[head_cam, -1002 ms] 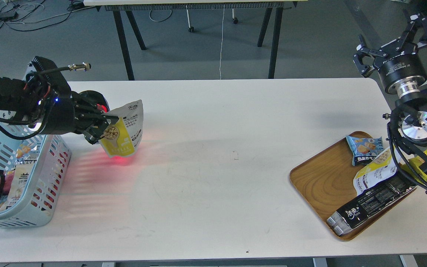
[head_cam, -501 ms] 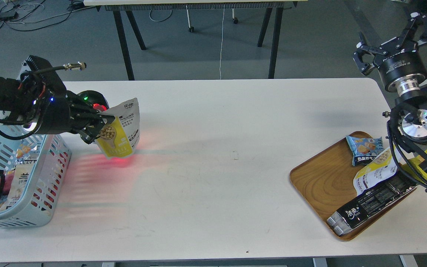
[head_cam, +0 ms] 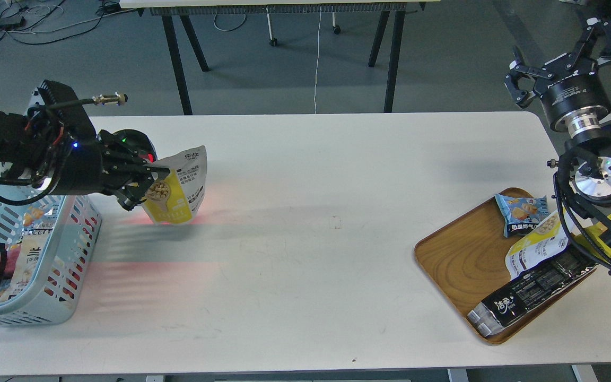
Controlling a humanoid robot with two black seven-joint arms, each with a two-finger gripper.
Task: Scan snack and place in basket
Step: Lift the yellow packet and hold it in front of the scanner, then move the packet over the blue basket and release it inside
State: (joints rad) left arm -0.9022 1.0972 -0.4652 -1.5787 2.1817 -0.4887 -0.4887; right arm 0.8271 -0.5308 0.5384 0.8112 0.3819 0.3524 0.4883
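Note:
The snack [head_cam: 181,188] is a small pouch with a white top and a yellow lower front showing beige balls. My left gripper [head_cam: 149,183] is shut on its left edge and holds it above the table, just right of the basket. The basket [head_cam: 16,254] is light blue with slotted sides, stands at the table's left end and holds several packets. A red glow lies on the table below and left of the snack. My right gripper [head_cam: 563,55] is open and empty, raised beyond the table's far right corner.
A rectangular wooden tray [head_cam: 459,260] at the right holds a small blue packet [head_cam: 522,212], a longer white-and-yellow pouch [head_cam: 536,246] and a long black packet [head_cam: 528,294]. A black scanner head [head_cam: 136,143] sits behind the snack. Table legs stand beyond the far edge.
My left gripper has lifted the snack slightly and moved it a little right. The red glow has shifted lower on the table. The right arm has barely moved.

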